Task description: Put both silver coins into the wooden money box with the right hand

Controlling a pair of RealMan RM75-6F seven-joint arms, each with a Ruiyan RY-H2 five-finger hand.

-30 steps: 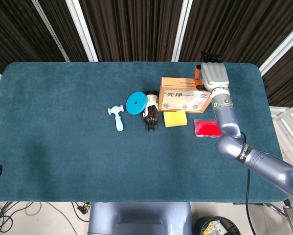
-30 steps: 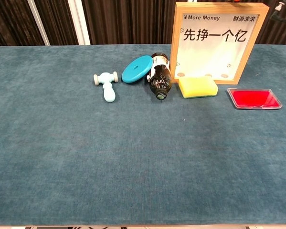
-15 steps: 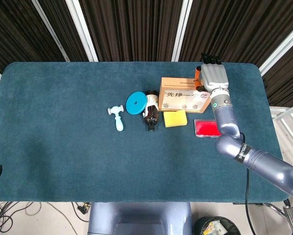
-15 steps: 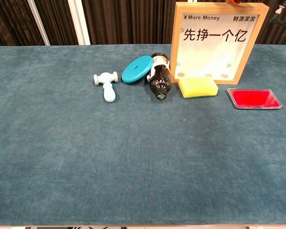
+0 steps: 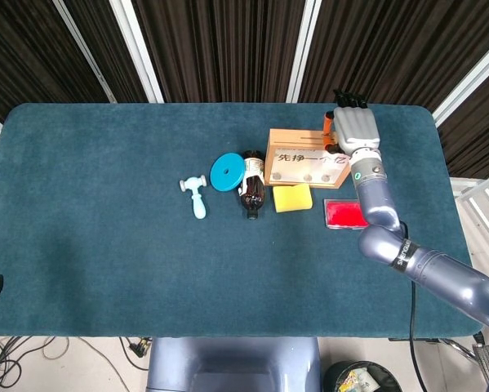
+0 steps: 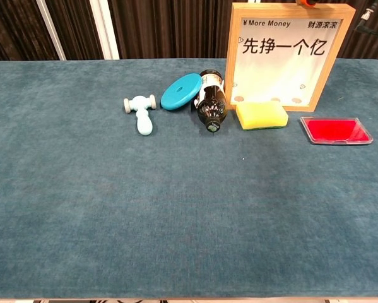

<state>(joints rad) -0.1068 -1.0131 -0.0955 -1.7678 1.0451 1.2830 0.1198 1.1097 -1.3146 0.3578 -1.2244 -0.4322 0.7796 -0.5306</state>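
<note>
Dark curtains behind the tabletop [image 5: 105, 204]; our right hand [image 5: 356, 131] hovers over the wooden money box [image 5: 306, 158], grip unclear.

Teal-cloth table [image 6: 113, 208] carries wooden money box [image 6: 289, 53], yellow sponge [image 6: 261, 115], red tray [image 6: 336, 130], brown bottle [image 6: 211, 104] lying flat, blue disc [image 6: 181, 91], pale toy hammer [image 6: 141, 113].
</note>
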